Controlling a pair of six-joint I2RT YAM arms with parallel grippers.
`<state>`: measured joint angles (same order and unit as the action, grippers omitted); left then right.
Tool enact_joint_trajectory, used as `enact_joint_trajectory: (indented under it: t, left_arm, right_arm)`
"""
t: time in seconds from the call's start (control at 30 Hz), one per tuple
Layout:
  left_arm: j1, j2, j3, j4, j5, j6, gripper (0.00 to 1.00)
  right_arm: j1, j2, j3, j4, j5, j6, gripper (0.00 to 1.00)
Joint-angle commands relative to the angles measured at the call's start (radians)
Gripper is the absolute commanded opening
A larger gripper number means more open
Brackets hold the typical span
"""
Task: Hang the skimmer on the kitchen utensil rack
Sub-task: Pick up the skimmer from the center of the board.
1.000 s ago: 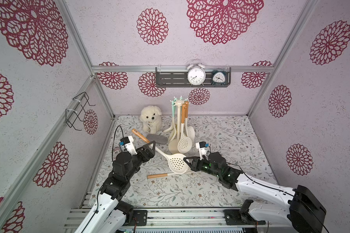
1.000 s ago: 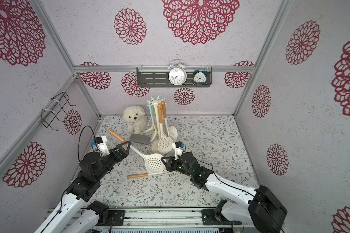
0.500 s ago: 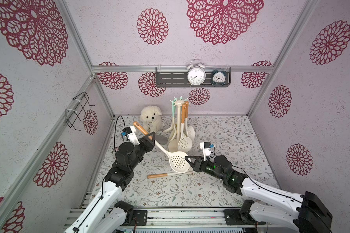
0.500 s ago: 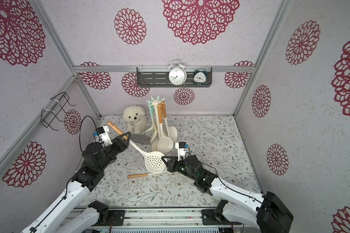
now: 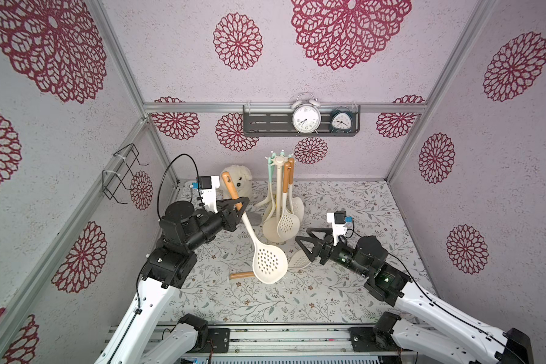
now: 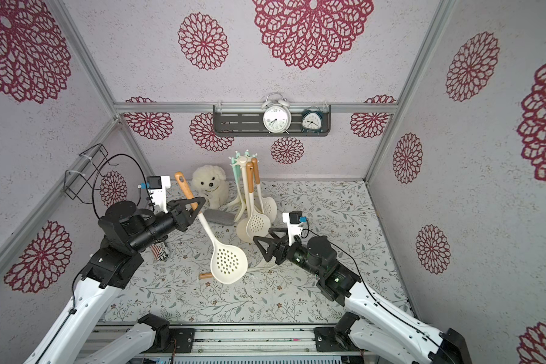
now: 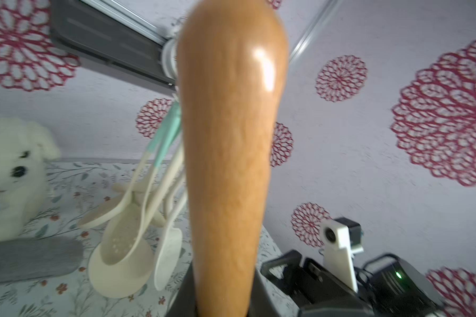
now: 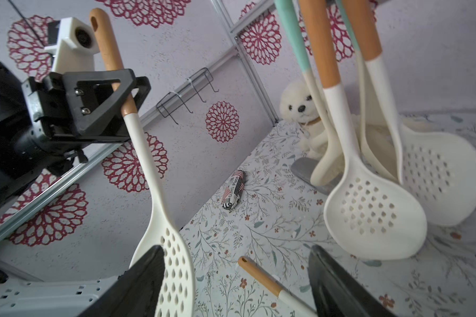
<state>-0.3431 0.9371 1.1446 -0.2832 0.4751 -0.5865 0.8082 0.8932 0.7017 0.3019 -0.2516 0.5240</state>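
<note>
Left hand (image 5: 241, 204) pinches the skimmer (image 5: 270, 261) by its wooden handle; right hand (image 5: 303, 241) spread, seemingly empty.

The left gripper (image 8: 131, 89) clamps the skimmer (image 8: 151, 175) low on its wooden handle; slotted ladles (image 8: 368, 211) hang nearby

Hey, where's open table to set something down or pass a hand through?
Bare table: the front strip between the skimmer and the near rail, and the back right stretch between the kitchen utensil rack and the right wall. Crowded: the middle, with the rack, plush dog, loose utensil, left gripper and right gripper.
</note>
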Motion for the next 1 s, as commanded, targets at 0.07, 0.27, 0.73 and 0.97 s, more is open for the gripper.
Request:
enact_joint_trajectory:
  t: [0.07, 0.27, 0.73, 0.97]
  left_arm:
    - [0.001, 0.055, 0.057, -0.020, 0.361, 0.038, 0.00]
    - [-0.004, 0.077, 0.110, 0.034, 0.405, 0.008, 0.00]
    - [-0.043, 0.097, 0.116, 0.077, 0.343, -0.011, 0.00]
    - [-0.061, 0.086, 0.104, 0.078, 0.246, -0.011, 0.00]
  right_arm:
    - [0.006, 0.125, 0.139, 0.137, -0.364, -0.108, 0.84]
    - [0.073, 0.275, 0.190, 0.405, -0.445, -0.012, 0.82]
    - [0.146, 0.453, 0.264, 0.610, -0.418, 0.117, 0.36]
    - [0.165, 0.438, 0.242, 0.588, -0.338, 0.114, 0.00]
